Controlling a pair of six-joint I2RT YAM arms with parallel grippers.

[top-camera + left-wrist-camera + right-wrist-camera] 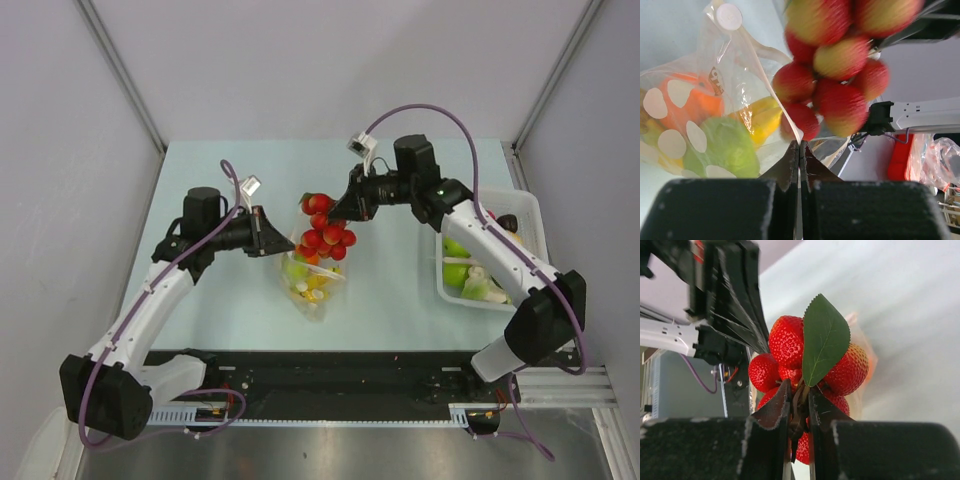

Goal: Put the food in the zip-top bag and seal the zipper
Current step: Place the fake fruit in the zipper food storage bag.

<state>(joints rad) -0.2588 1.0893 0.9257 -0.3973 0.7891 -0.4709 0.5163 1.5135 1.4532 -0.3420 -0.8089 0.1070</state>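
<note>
my left gripper [799, 146] grips the zip-top bag [740, 90] midway between the worktop's [200, 170] side edges; my right gripper [800, 392] pinches the strawberry bunch [786, 340].

The zip-top bag [735, 75] is glossy crinkled plastic, the strawberries [787, 342] dimpled and matt

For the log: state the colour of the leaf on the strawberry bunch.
Dark green; the leaf shows best in the right wrist view.
</note>
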